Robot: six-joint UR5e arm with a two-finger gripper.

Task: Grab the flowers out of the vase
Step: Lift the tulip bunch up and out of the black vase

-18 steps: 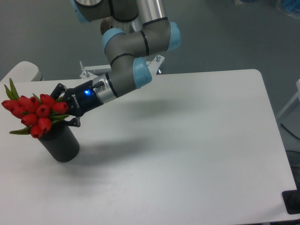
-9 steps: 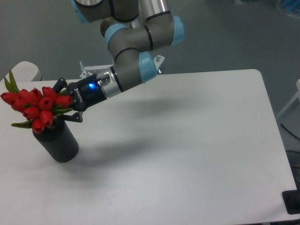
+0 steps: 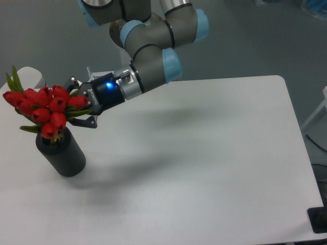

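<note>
Camera view: hand [image 3: 76, 104] clamped on the flowers [image 3: 43, 107], now higher above the vase [image 3: 61, 153] than before.

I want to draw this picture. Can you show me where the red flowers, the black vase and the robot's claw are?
flowers [image 3: 47, 106], fixed camera, on a red bud mid-bunch.
vase [image 3: 64, 155], fixed camera, on its dark side wall.
gripper [image 3: 82, 104], fixed camera, midway between its fingertips, closed on the bunch.
</note>
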